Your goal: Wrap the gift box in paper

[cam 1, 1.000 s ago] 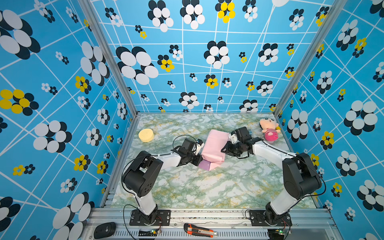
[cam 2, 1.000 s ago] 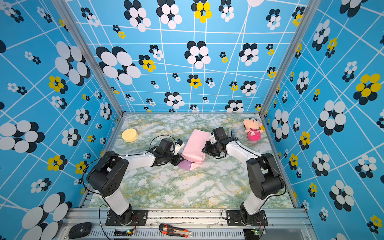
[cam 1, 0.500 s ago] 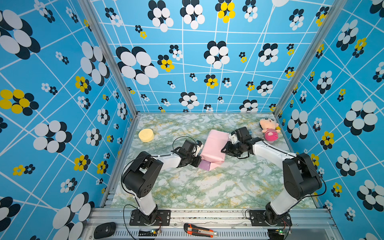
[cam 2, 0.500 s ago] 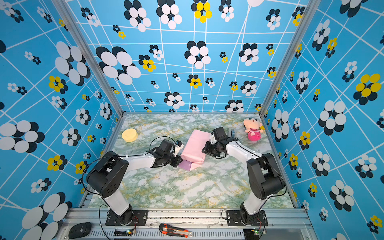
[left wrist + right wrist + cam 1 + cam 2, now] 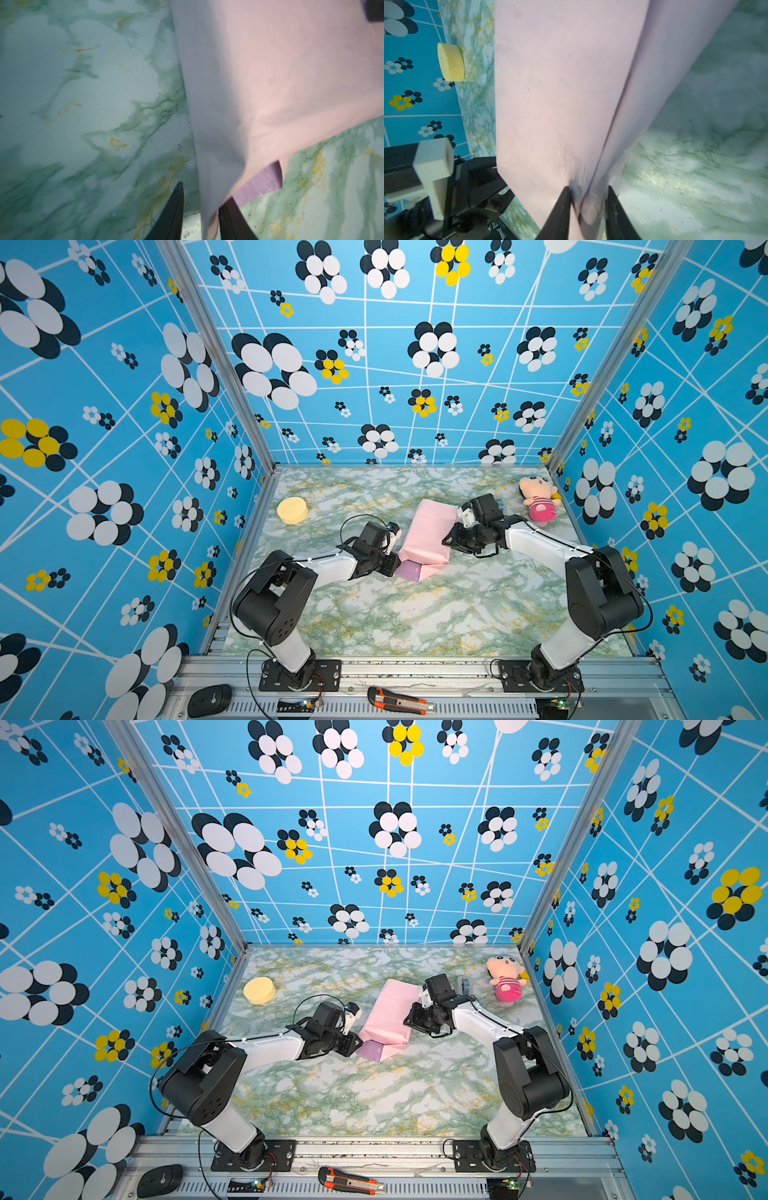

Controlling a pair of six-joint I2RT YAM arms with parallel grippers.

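The paper (image 5: 424, 535) lies folded in the middle of the table, pale pink side up, and a lilac corner (image 5: 409, 570) pokes out at its near end. The gift box is hidden. My left gripper (image 5: 395, 562) sits low at the paper's near left edge. In the left wrist view its jaws (image 5: 204, 193) stand apart, with the paper's edge (image 5: 270, 83) hanging between them against one finger only. My right gripper (image 5: 451, 537) is at the right edge. In the right wrist view it (image 5: 588, 188) is part open around a fold of the paper (image 5: 560, 93).
A yellow sponge disc (image 5: 292, 510) lies at the back left. A pink doll (image 5: 538, 499) sits in the back right corner. A grey tape dispenser (image 5: 465, 984) stands behind my right arm. A utility knife (image 5: 399, 699) and a mouse (image 5: 210, 699) rest on the front rail.
My left gripper's jaws have parted a little around the paper's edge. Both arms and the paper stay almost where they were.
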